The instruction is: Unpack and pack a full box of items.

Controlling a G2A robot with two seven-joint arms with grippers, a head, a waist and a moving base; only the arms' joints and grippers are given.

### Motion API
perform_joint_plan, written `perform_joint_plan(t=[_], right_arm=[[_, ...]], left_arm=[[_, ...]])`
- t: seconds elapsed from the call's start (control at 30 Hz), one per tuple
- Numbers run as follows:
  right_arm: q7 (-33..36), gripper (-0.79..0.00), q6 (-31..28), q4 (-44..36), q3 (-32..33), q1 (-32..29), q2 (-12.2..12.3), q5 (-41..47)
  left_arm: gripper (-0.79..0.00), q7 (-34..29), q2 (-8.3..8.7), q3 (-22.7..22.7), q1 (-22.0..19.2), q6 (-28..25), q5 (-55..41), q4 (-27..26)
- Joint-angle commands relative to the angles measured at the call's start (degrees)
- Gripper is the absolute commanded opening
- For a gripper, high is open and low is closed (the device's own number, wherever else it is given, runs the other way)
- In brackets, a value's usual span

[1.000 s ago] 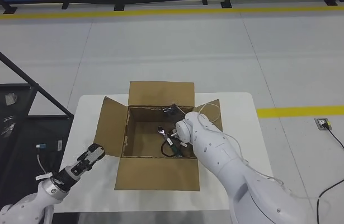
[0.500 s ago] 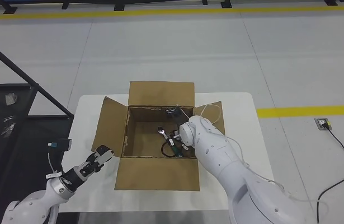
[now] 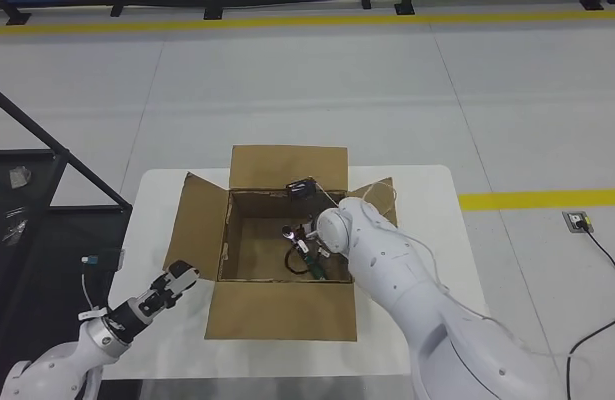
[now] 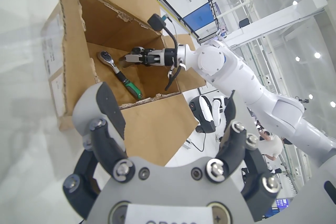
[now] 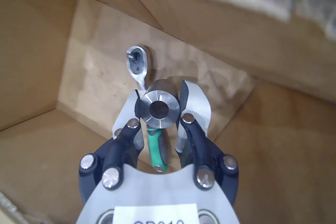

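An open cardboard box (image 3: 287, 165) stands on the white table (image 3: 427, 200). On its floor lies a ratchet wrench (image 3: 289, 235) with a green-and-black handle (image 4: 132, 87). My right gripper (image 5: 160, 93) is down inside the box, shut on a short steel socket (image 5: 160, 107) and hovering just above the ratchet's shaft; the ratchet head (image 5: 137, 64) shows beyond the fingertips. The left wrist view shows that gripper (image 4: 126, 59) over the box floor. My left gripper (image 3: 182, 272) is open and empty, low over the table at the box's front-left corner, fingers (image 4: 105, 101) spread wide.
All the box flaps (image 4: 157, 117) are folded outward; the left one lies between the left gripper and the opening. A black metal frame (image 3: 27, 200) stands off the table's left side. Bare tabletop lies right of the box.
The right wrist has turned inside the box, its black camera block swinging toward the back wall. The left gripper has edged slightly right along the table toward the front flap.
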Motion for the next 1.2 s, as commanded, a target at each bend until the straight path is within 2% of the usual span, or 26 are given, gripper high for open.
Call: perform_joint_plan(t=[0.0,0.17,0.33,0.57,0.67,0.77,0.93,1.03,1.17], right_arm=[[-0.8,-0.785,-2.1,-0.5,0.5,0.8,0.3,0.1],[-2.1,-0.785,-4.3,-2.6,1.2,1.9,1.1,-0.7],[-3.9,-0.785,-4.0,-6.4,2.2,2.3,2.5,-1.8],[-2.5,-0.785,-1.1,-17.5,5.9,1.0,7.0,-3.9],[-1.2,-0.785,2.9,-26.3,9.1,-1.6,10.3,-6.8],[2.1,-0.785,8.7,-39.7,14.7,-6.5,14.6,-11.6],[14.3,-0.785,15.6,-68.8,29.0,-21.2,22.1,-23.7],[19.9,-0.785,16.5,-81.5,37.0,-29.3,24.6,-29.1],[22.6,-0.785,19.4,-87.1,44.2,-34.7,26.3,-36.2]], left_arm=[[0.000,-0.2,0.14,0.4,-0.6,0.2,0.0,0.4],[0.000,-1.0,0.43,1.7,-2.5,0.3,-0.3,1.5],[0.000,-2.0,0.73,3.1,-4.6,0.5,-0.5,2.6],[0.000,-2.8,1.18,3.9,-6.7,0.2,-1.4,4.0],[0.000,-3.0,1.36,4.1,-7.3,0.0,-2.1,4.5],[0.000,-3.2,1.52,4.3,-7.7,-0.2,-2.6,5.1],[0.000,-3.1,1.77,4.7,-8.2,-0.5,-3.3,6.3],[0.000,-3.0,1.91,4.9,-8.4,-0.7,-4.0,6.8],[0.000,-3.4,2.09,5.2,-8.6,-1.0,-5.4,7.5]])
